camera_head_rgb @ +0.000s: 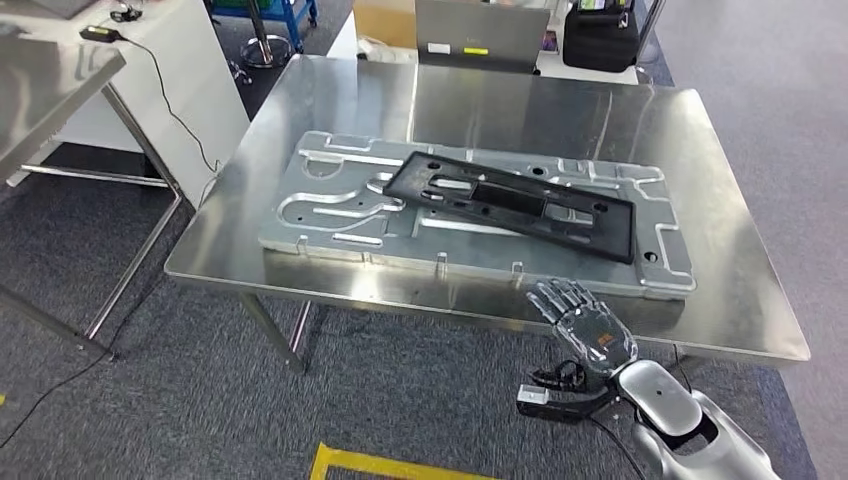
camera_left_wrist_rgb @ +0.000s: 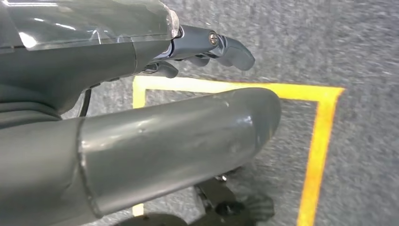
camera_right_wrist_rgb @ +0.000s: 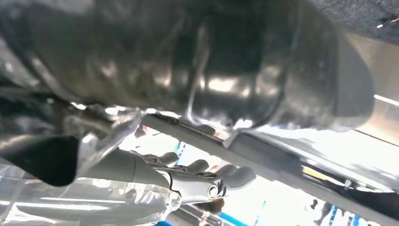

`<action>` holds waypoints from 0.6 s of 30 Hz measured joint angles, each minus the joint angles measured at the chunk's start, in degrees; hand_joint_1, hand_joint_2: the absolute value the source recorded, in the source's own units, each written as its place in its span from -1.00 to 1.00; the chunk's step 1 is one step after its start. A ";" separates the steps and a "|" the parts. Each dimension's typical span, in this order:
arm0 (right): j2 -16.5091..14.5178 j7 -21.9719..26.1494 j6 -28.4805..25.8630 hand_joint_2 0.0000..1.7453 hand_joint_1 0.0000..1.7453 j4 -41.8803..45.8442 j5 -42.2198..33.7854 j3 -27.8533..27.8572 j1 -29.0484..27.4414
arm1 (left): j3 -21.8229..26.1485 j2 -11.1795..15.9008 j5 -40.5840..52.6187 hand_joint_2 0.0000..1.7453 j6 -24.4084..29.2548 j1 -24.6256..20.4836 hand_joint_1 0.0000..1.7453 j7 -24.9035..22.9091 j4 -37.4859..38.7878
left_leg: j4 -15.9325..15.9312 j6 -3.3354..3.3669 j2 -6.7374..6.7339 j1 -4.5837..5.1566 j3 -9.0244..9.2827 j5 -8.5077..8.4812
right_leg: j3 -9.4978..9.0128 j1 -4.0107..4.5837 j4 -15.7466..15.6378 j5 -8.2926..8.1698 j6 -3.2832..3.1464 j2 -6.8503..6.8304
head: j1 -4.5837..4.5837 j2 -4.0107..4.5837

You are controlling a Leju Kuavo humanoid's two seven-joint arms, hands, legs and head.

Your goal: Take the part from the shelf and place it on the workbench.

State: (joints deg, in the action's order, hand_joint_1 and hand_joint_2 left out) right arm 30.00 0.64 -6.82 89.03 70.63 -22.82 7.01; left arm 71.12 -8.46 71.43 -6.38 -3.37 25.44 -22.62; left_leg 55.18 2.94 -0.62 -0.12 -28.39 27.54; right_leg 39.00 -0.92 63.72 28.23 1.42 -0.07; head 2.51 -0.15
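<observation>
A long black plastic part (camera_head_rgb: 515,205) lies flat and slightly askew on a large embossed silver panel (camera_head_rgb: 320,215) in the middle of the steel workbench (camera_head_rgb: 560,110). My right hand (camera_head_rgb: 585,322) hovers at the bench's front edge, just short of the panel, fingers spread and holding nothing. In the right wrist view the same hand (camera_right_wrist_rgb: 188,70) looms close, its dark fingers (camera_right_wrist_rgb: 207,181) stretched out beside the bench edge. My left hand (camera_left_wrist_rgb: 141,117) hangs over grey carpet with its fingers (camera_left_wrist_rgb: 226,47) extended and nothing in it.
Another steel table (camera_head_rgb: 50,80) stands at the far left beside a white table (camera_head_rgb: 180,60) with a trailing cable. Behind the bench sit a grey laptop (camera_head_rgb: 480,35) and a black case (camera_head_rgb: 600,35). Yellow tape (camera_head_rgb: 400,465) marks the floor in front.
</observation>
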 joint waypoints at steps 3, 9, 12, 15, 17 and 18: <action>-0.02 -0.02 -0.16 -1.00 -1.00 -0.06 0.16 -0.13 -0.23 | 0.01 0.00 -0.02 -1.00 -0.01 0.05 -1.00 -0.10 0.00 | 0.23 0.17 -0.08 0.06 -2.61 -1.92 | 1.93 -0.16 9.75 5.32 0.44 0.00 | -0.01 0.00; -0.11 -0.60 -1.15 -1.00 -1.00 -0.06 0.28 -0.28 -0.87 | 0.02 -0.07 -0.28 -1.00 -0.04 0.11 -1.00 -0.28 0.02 | 2.85 -1.23 -0.02 0.03 -7.28 -4.12 | -10.46 -0.51 -3.96 2.05 0.38 -0.02 | -0.03 0.00; -0.56 -1.55 -2.65 -1.00 -1.00 -0.01 0.13 -0.26 -2.74 | 0.04 -0.09 -0.74 -1.00 -0.05 0.32 -1.00 -0.31 0.02 | 3.29 -2.40 0.08 -0.01 -7.85 -4.93 | -10.82 -0.15 -5.83 2.40 -0.92 -0.17 | -0.03 0.00; -1.85 -2.72 -5.08 -1.00 -1.00 0.29 -0.75 0.48 -5.59 | 0.10 -0.23 -1.14 -1.00 -0.07 0.68 -1.00 -0.37 0.02 | 7.71 -3.42 0.19 -0.33 -9.65 0.42 | -8.96 -0.30 -5.89 0.61 -2.40 -0.45 | -0.04 0.00; -3.19 -3.44 -7.35 -1.00 -1.00 0.51 -2.09 1.66 -8.10 | 0.14 -0.31 -1.47 -1.00 -0.08 0.84 -1.00 -0.39 0.02 | 14.73 -3.83 0.20 -0.41 -11.31 5.97 | -7.37 -0.11 -5.82 -0.62 -2.75 -0.52 | -0.04 0.00; -3.97 -3.76 -8.61 -1.00 -1.00 0.54 -2.98 2.33 -9.45 | 0.17 -0.33 -1.65 -1.00 -0.10 0.92 -1.00 -0.40 0.01 | 17.77 -3.90 0.20 -0.41 -11.57 7.07 | -6.50 0.01 -5.73 -1.23 -2.79 -0.58 | -0.04 0.00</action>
State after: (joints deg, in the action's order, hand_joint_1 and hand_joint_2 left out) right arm 26.03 -3.12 -15.43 89.56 67.65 -20.49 -2.44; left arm 71.29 -8.79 69.78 -6.48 -2.45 25.03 -22.61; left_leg 72.95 -0.95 -0.42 -0.53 -39.96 34.60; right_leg 32.50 -0.92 57.99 27.00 -1.37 -0.64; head 2.47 -0.15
